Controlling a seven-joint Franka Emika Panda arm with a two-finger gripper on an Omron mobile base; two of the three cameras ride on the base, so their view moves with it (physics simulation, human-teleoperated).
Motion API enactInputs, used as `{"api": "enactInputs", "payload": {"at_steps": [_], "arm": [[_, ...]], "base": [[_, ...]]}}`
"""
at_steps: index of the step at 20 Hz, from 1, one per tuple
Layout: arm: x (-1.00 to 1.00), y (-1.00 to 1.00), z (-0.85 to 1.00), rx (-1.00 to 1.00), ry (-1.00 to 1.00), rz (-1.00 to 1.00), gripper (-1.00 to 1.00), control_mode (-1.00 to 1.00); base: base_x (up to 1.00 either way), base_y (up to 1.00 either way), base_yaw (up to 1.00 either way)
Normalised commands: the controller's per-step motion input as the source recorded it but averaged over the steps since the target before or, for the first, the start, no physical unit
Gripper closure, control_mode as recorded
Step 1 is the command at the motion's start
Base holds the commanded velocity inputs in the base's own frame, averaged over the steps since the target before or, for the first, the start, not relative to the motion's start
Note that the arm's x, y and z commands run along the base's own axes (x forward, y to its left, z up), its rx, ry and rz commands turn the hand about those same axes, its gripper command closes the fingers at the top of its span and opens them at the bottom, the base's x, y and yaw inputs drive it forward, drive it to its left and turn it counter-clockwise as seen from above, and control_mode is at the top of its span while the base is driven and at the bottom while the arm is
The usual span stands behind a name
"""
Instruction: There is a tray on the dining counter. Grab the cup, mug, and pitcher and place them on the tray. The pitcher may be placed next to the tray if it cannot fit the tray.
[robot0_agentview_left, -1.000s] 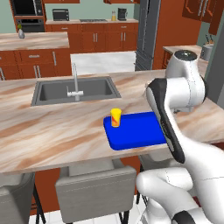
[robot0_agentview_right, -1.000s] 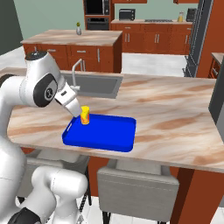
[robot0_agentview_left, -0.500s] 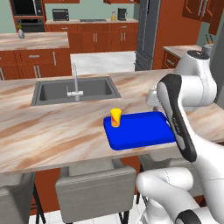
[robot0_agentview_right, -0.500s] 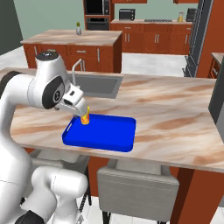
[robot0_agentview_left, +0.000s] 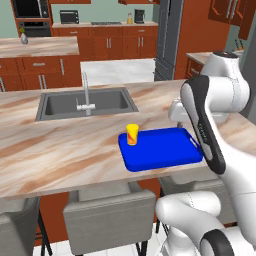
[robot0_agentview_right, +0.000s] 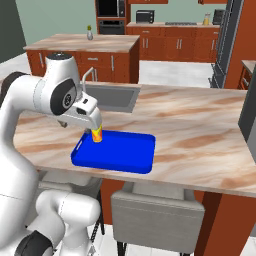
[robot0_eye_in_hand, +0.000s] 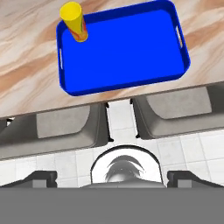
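Background fixtures
Steel sink (robot0_agentview_left: 87, 104) with faucet (robot0_agentview_left: 86, 93); grey stools (robot0_eye_in_hand: 65, 127) below; microwave (robot0_agentview_left: 69, 16) on far counter.

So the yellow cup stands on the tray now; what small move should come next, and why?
Probably pull the arm back from the tray and turn toward the next item. The cup stands upright in a tray corner, free of the open end effector, and most of the blue surface is bare. The mug and pitcher remain to fetch.

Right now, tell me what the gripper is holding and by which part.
Nothing is held. The gripper is open with its fingers apart and bare, hanging above the stools. The cup stands free in a corner of the tray.
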Motion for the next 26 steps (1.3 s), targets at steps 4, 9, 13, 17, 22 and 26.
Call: {"api": "enactInputs", "payload": {"at_steps": [4,9,13,17,22,26], "arm": [[-0.1,0.0,0.0,-0.12,0.0,0.0,-1.0,-1.0],[-0.03,0.0,0.0,-0.09,0.01,0.0,-1.0,-1.0],[-0.02,0.0,0.0,0.0,0.0,0.0,-1.0,-1.0],[-0.04,0.0,0.0,0.0,0.0,0.0,-1.0,1.0],[0.0,0.0,0.0,0.0,0.0,0.0,-1.0,1.0],[0.0,0.0,0.0,0.0,0.0,0.0,-1.0,1.0]], "base": [[0.0,0.0,0.0],[0.0,0.0,0.0],[0.0,0.0,0.0],[-0.13,0.0,0.0],[-0.95,0.0,0.0],[-1.0,0.14,-0.01]]}}
